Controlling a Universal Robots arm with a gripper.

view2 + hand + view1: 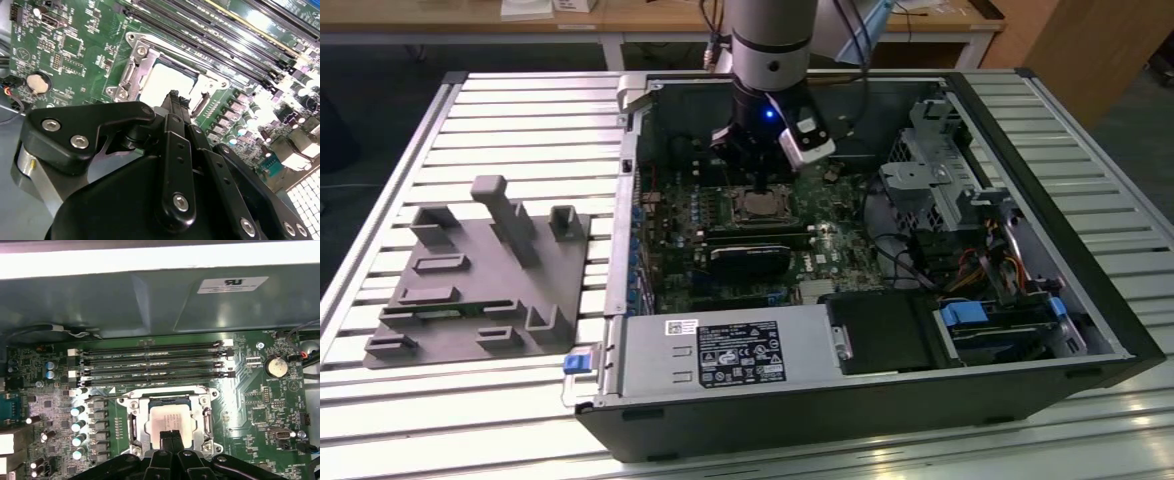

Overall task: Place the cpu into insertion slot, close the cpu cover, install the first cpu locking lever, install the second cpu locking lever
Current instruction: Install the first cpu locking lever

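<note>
The exterior view shows the gripper (pixel 758 180) reaching straight down into the open computer case (pixel 854 420), its walls well apart from the arm. Both wrist views add that the fingertips are pressed together, empty, over one edge of the cpu (pixel 170 416). The cpu lies flat, silver top up, in the insertion slot (pixel 167 401), framed by the lowered cpu cover (pixel 132 422), with the memory slots (pixel 150 365) just beside.

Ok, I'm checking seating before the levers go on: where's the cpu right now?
In both wrist views the cpu lies in the insertion slot, framed by the cpu cover, beside the long memory slots, with the claw at its edge.
</note>
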